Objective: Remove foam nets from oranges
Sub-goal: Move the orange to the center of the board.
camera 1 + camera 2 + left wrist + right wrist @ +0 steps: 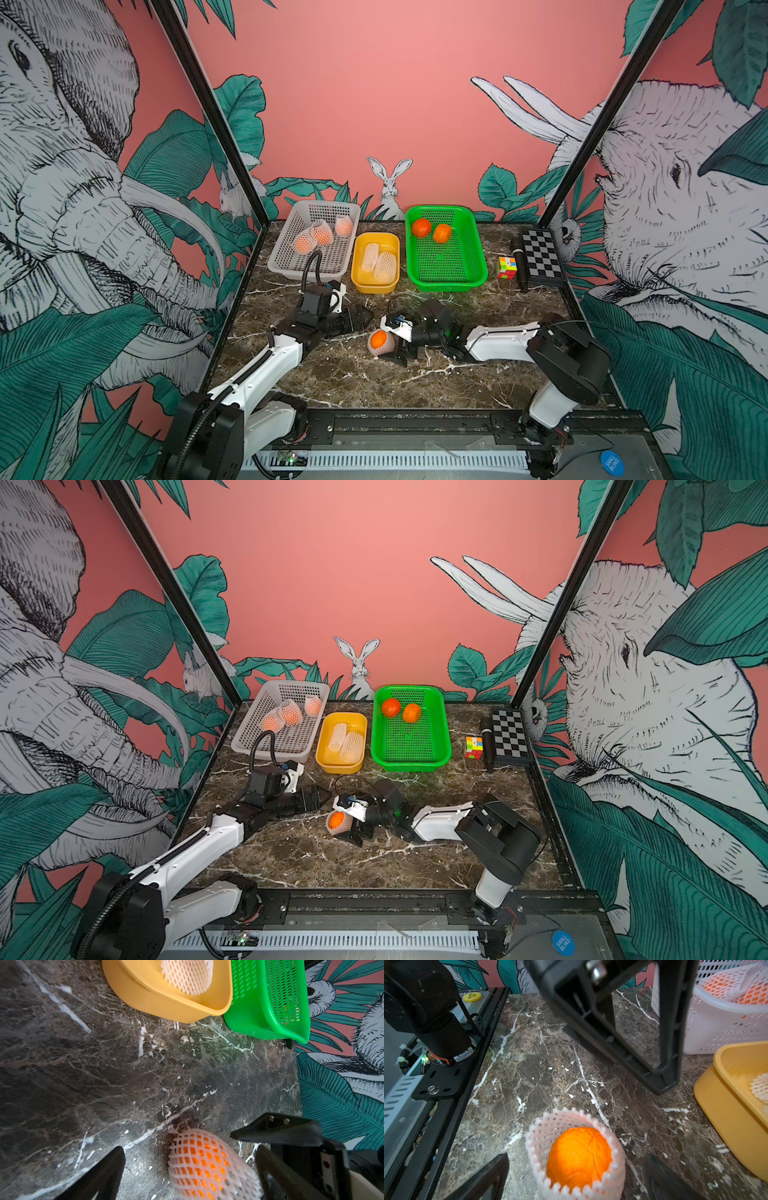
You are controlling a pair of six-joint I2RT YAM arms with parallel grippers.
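One orange (578,1157) in its white foam net (533,1142) lies on the marble table, also seen in a top view (379,341). The net's open mouth faces my right gripper (575,1178). That gripper is open, one finger on each side of the net with gaps. My left gripper (191,1169) is open too, and the netted orange (209,1165) shows between its fingers, nearer one of them. Three netted oranges (322,233) lie in the white basket (286,266). Two bare oranges (421,227) sit in the green basket (478,266). Two empty nets (385,267) lie in the yellow tub (376,287).
The three containers stand in a row at the back of the table. At the back right are a puzzle cube (506,267), a black stick (519,262) and a checkerboard (542,253). Both grippers (363,318) meet low over the table's middle, close together.
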